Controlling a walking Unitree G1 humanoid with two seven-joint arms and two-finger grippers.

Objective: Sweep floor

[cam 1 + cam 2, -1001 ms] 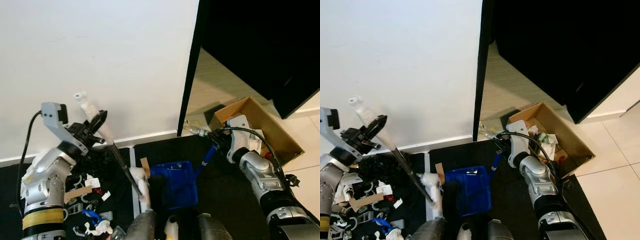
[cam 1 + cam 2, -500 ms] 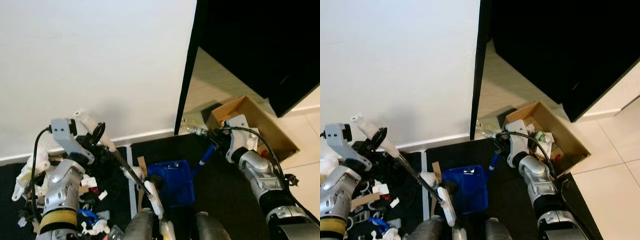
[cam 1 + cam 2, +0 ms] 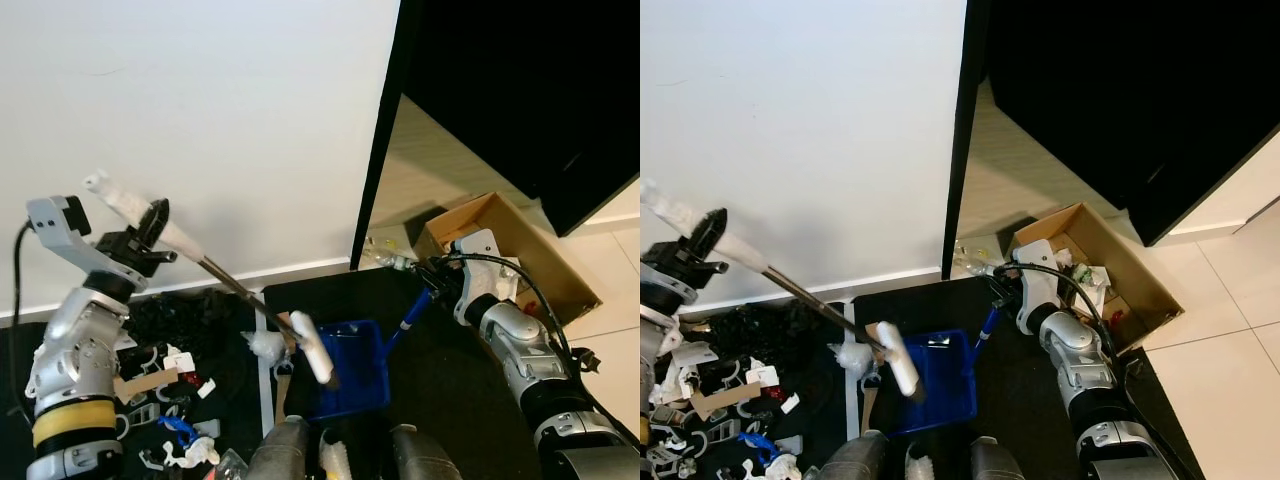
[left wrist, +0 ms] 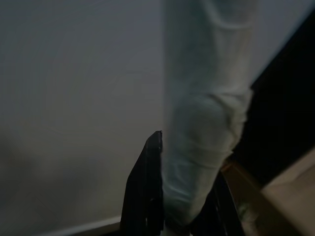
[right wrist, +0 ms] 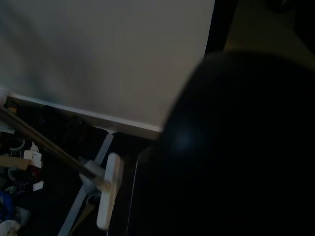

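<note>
Left gripper (image 3: pixel 150 222) raised in front of the white wall (image 3: pixel 200 120), black fingers (image 4: pixel 147 196) closed around the white-wrapped grip of the broom (image 3: pixel 225 280); right gripper (image 3: pixel 432 278) low on the robot's right, clamped on the upper end of the dustpan handle (image 3: pixel 410 315). Dustpan (image 3: pixel 355 365): blue, rectangular, resting on the black mat (image 3: pixel 440 370) just before the robot's legs, thin blue handle rising at a slant toward the right gripper; contents not discernible, partly covered by the broom head. Cardboard box (image 3: pixel 510 250): open-topped, brown, on the pale floor (image 3: pixel 430 170) beside the dark cabinet (image 3: pixel 520 80), close behind the right gripper, holding white crumpled scraps with bits of green and red. Broom: slim dark shaft running diagonally down from the left gripper, wrapped in white at the top end projecting past the fingers, ending in a narrow white bar-shaped head (image 3: pixel 312 348) lifted and tilted over the near-left edge of the dustpan, white tuft (image 3: pixel 265 345) just beside it. Litter (image 3: pixel 170 400) on the mat at the robot's left: white plastic clips, strips of cardboard, a blue piece, a heap of black material against the skirting. Strip of pale tape (image 3: pixel 265 395) running along the mat between litter and dustpan.
</note>
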